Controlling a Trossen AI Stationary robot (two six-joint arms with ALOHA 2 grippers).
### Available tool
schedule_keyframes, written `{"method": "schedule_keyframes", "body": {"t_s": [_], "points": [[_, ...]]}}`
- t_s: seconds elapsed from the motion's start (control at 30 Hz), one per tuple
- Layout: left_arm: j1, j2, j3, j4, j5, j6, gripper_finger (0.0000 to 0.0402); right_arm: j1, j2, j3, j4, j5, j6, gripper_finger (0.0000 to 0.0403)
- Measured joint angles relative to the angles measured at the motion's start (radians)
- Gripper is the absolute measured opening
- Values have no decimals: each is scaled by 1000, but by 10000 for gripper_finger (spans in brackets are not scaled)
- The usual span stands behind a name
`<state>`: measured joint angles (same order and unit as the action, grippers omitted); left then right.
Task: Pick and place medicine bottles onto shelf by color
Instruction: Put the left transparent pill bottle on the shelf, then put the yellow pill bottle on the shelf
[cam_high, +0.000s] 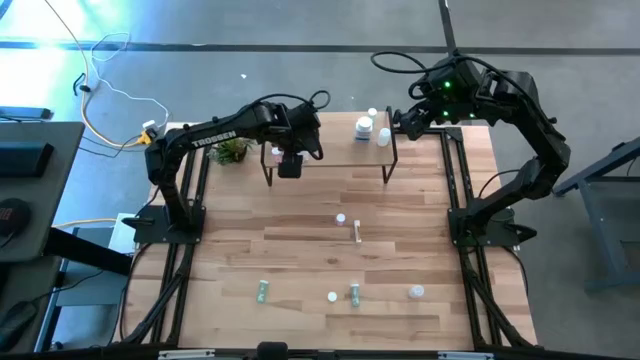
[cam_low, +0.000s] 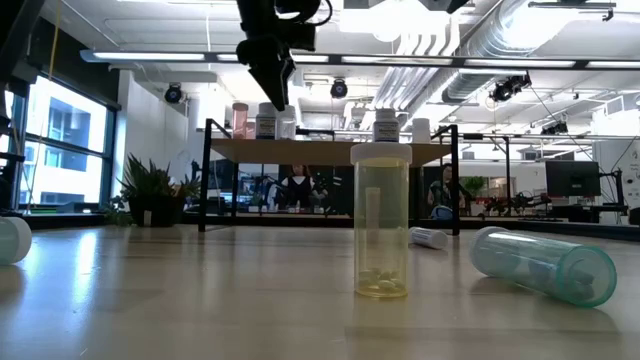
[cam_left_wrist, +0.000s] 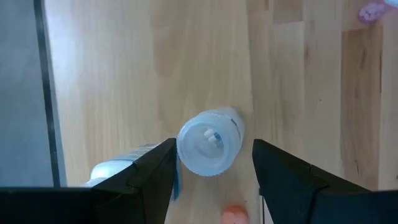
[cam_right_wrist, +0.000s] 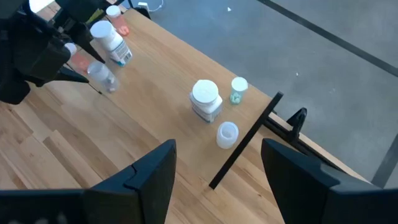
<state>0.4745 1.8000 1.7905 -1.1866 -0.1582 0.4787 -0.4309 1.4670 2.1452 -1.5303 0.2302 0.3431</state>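
the left claw (cam_high: 290, 163) hung over the left end of the shelf (cam_high: 340, 148), its fingers apart on either side of a clear white-capped bottle (cam_left_wrist: 209, 142) that stood upright on the board — set among the pink ones there (cam_right_wrist: 119, 25), it seemed, to keep colours grouped. the right claw (cam_high: 408, 122) waited with fingers wide by the shelf's right end, where three pale bottles (cam_right_wrist: 206, 99) stood, while six more (cam_high: 354, 293) remained on the bench (cam_high: 300, 255) — some upright, some lying.
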Motion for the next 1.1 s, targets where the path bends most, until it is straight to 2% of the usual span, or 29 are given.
{"method": "schedule_keyframes", "body": {"t_s": [0.17, 0.4, 0.63, 1.1], "points": [[-19, 0, 0, 1, -16, 23, 202, 0, 0, 0, 0, -2, -1, 227], [-18, 0, 0, 4, -97, 23, 202, 0, 0, 0, -12, -2, -2, 227], [-24, -8, 0, 7, -110, 23, 202, 4, 0, 0, -24, -3, 6, 227], [-80, -109, 0, 19, -117, -13, 202, 167, 0, 0, -41, -2, 93, 227]]}}
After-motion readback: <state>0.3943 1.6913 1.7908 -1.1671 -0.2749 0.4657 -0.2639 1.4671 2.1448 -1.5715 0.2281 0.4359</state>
